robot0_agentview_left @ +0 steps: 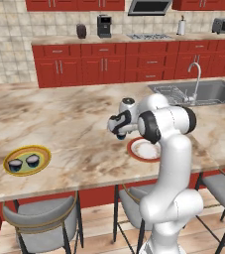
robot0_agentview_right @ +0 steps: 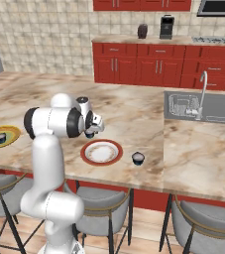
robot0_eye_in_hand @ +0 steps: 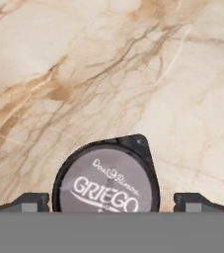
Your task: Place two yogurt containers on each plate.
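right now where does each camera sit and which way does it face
Left base view: behind the arm's left, facing forward and down over the counter; white arm rises lower right, yellow-rimmed plate with two yogurt cups at left.
Right base view: behind its right; arm lower left, red-rimmed plate, a loose yogurt cup beside it.
Hand view: looks down along the gripper at a yogurt cup between the fingertips.
Both base views share both plates, sink.
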